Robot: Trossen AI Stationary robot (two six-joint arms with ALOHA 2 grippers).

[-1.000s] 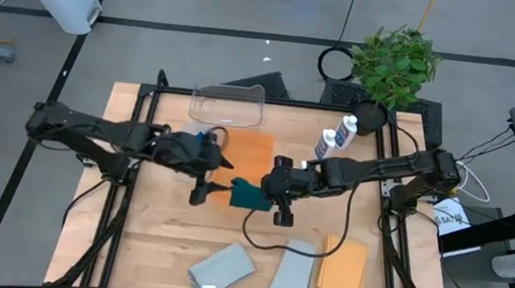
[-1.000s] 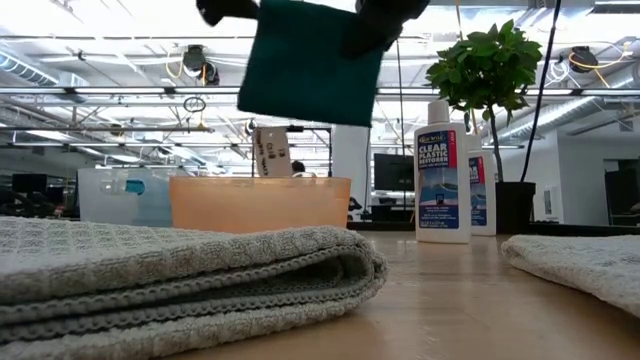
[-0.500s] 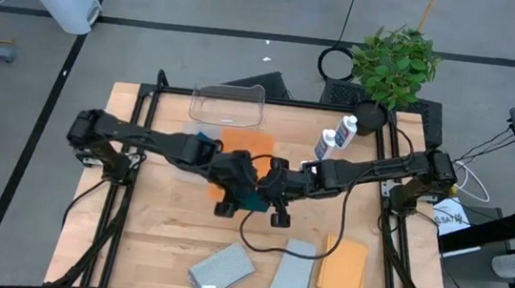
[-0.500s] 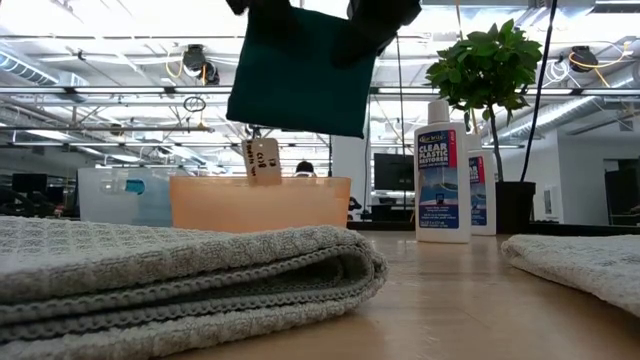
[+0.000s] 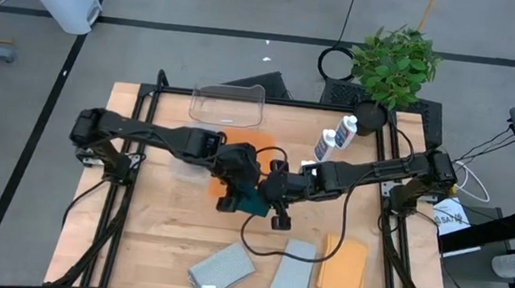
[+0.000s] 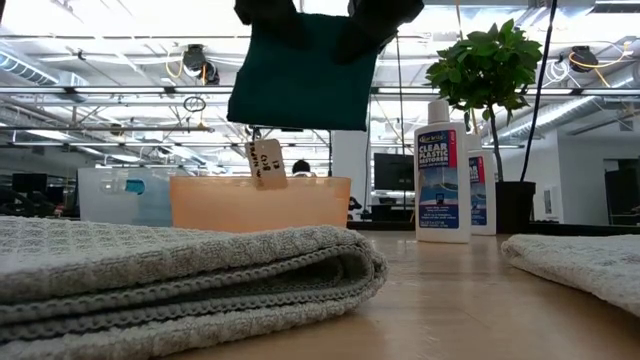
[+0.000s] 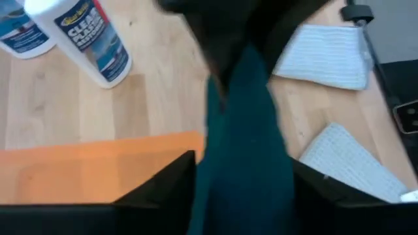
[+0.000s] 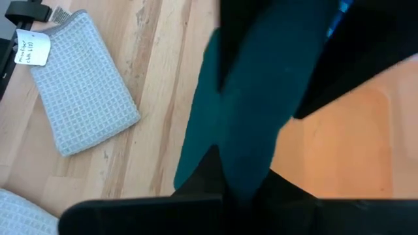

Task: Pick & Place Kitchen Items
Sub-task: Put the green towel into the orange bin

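Note:
A dark green square pad (image 5: 252,199) hangs in the air over the middle of the table, above an orange tub (image 5: 249,151). In the low view the pad (image 6: 300,75) hangs upright with its lower edge level, and a small paper tag (image 6: 265,163) dangles below it. My left gripper (image 6: 268,12) is on its upper left corner and my right gripper (image 6: 382,14) on its upper right corner. Only the right one is shut on it; the left one is still closing. My left gripper has the pad's upper left corner (image 6: 258,28) between its two fingers (image 7: 166,186), coming slanting down from the table's left. The pad (image 7: 245,150) is in the closing gap between them and hangs clear of the table. My right gripper pinches the pad's upper right corner (image 6: 362,32) between its two fingers, slanting down from the table's right. The pad (image 8: 255,98) hangs below the fingers, upright and clear of the table.
A clear tub (image 5: 228,104) stands at the far edge, white blue-labelled bottles (image 5: 335,138) at the far right beside a potted plant (image 5: 395,63). Two grey folded cloths (image 5: 222,270) (image 5: 291,277) and an orange folded cloth (image 5: 343,270) lie near the front edge.
My left gripper has gone toward the table's right and down to the hanging pad and is closing on its upper left corner. The pad, held still by my right gripper, has swung from tilted to level along its lower edge.

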